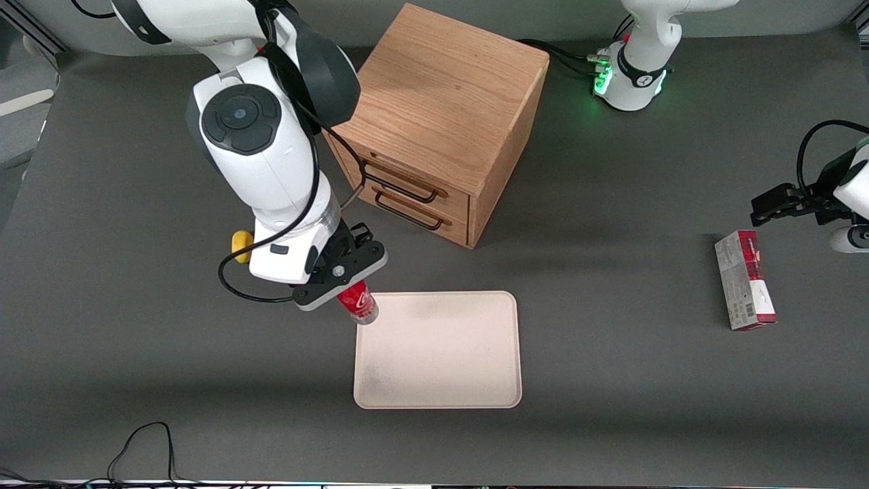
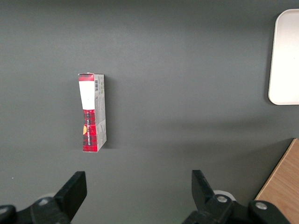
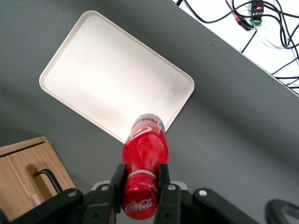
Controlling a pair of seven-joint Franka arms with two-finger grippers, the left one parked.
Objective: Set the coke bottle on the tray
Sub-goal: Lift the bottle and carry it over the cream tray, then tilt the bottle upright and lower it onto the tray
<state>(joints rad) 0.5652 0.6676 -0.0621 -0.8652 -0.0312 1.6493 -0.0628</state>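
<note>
My right gripper point(image 1: 346, 285) is shut on the neck of the small red coke bottle point(image 1: 358, 303), which hangs base down above the table. In the right wrist view the two black fingers point(image 3: 118, 179) clamp the bottle point(image 3: 145, 147) just below its red cap, and its clear base hangs over the tray's edge. The cream-white tray point(image 1: 441, 353) lies flat on the dark table, nearer the front camera than the wooden drawer cabinet; it also shows in the right wrist view point(image 3: 103, 70). The bottle is at the tray's corner nearest the working arm and the cabinet.
A wooden two-drawer cabinet point(image 1: 441, 122) with black handles stands close to the arm. A yellow object point(image 1: 242, 244) shows partly beside the wrist. A red-and-grey carton box point(image 1: 745, 280) lies toward the parked arm's end of the table, also in the left wrist view point(image 2: 93, 112).
</note>
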